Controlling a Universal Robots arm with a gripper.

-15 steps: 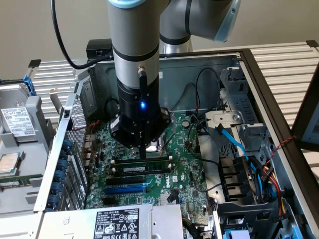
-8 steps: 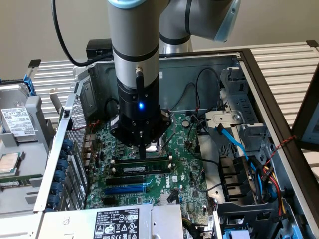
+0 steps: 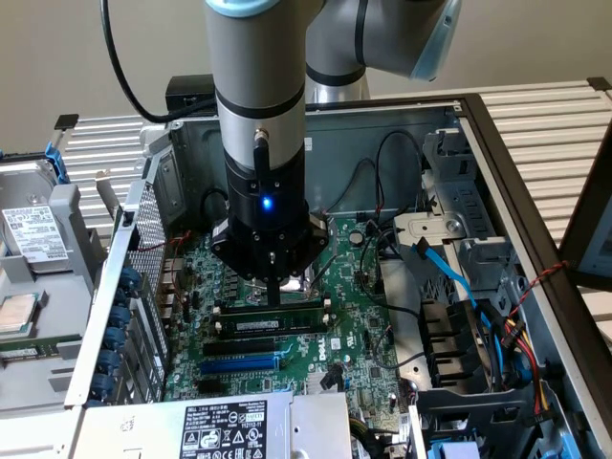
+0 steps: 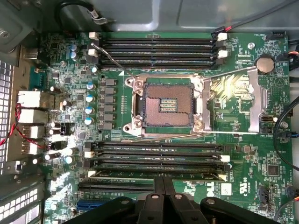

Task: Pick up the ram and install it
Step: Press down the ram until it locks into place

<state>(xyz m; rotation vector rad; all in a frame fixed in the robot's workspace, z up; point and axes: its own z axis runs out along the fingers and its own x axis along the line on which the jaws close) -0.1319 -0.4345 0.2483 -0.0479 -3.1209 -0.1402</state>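
A: Where's the ram [image 3: 277, 323]?

B: Lying along a memory slot on the motherboard [image 3: 359, 330], below the processor socket [image 4: 169, 103].

A: And the gripper [image 3: 274, 295]?

B: Fingers together, tip pressing on the stick's top edge. It looks nearly seated, though I can't see the latches.

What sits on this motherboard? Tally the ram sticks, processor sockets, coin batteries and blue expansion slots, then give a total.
ram stick: 1
processor socket: 1
coin battery: 1
blue expansion slot: 1
Total: 4
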